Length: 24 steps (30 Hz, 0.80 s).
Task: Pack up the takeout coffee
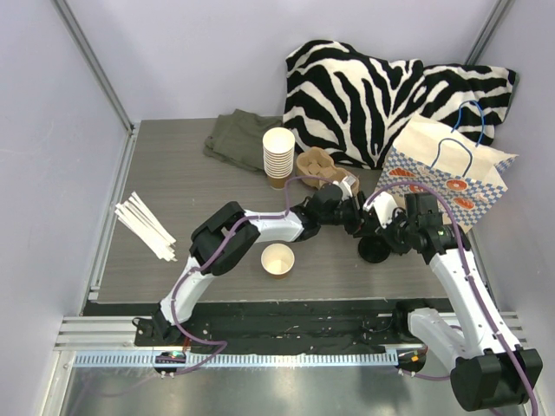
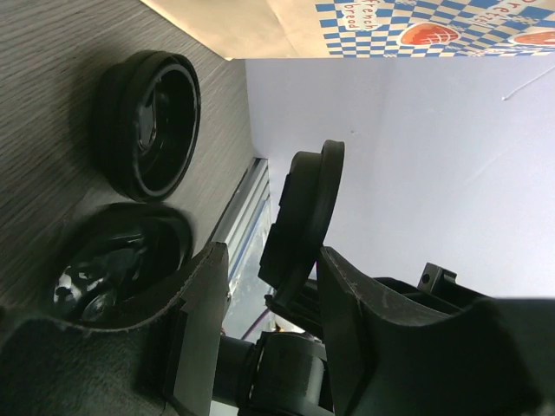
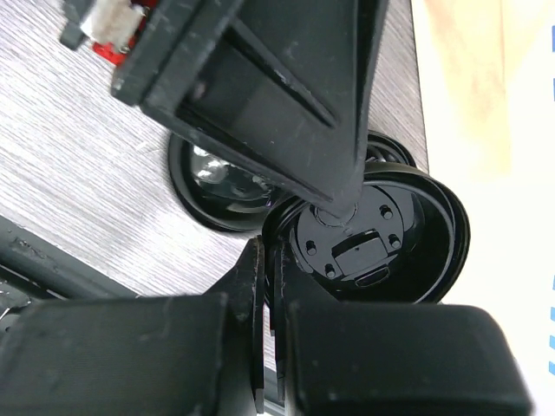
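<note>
**Black lid between the two tools**

The surface [image 1: 199, 186] carried a paper bag [image 1: 447, 173] just behind the right tool [image 3: 269, 260] and a stack of cups [image 1: 278, 154] behind the left tool [image 2: 270, 253]. The brown paper cup [image 1: 277, 259] stood open-topped, well apart from both tools, to the left of the left one and nearer the arm bases. The right tool was clamped on the rim of a black lid [image 3: 421, 217]. The left tool's fingers [image 2: 342, 295] stood apart on either side of that lid, one touching it. Two loose lids [image 2: 147, 121] lay on the surface just below the tools.

Paper bag [image 2: 408, 26]: "french bread" print, partly cut off.
</note>
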Available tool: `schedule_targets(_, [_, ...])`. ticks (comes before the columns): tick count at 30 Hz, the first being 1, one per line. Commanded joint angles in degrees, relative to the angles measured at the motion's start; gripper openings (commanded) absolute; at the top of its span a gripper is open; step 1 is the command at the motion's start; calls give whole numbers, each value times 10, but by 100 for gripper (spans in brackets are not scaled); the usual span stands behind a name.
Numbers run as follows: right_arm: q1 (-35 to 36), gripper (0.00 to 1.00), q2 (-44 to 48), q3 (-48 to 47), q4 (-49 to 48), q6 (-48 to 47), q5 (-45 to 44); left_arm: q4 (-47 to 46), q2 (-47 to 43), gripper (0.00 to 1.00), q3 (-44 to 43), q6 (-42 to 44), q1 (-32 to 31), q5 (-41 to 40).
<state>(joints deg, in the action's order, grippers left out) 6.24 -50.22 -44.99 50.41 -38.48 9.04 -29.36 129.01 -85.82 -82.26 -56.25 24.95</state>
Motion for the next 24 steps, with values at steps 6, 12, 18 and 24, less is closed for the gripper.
schedule_targets(6, [-1, 1, 4, 3, -36, -12, -2, -33, 10, 49, -37, 9, -9, -3])
schedule_targets(12, [-1, 1, 4, -15, -5, -33, 51, -33, -10, 49, -37, 11, -10, 9])
schedule_targets(18, [-1, 1, 9, -53, 21, -34, 78, -11, -41, 35, -1, 18, 1, 12])
schedule_targets(24, [-2, 14, 3, -115, 87, -42, 133, 10, -106, 17, 32, 46, 19, 40])
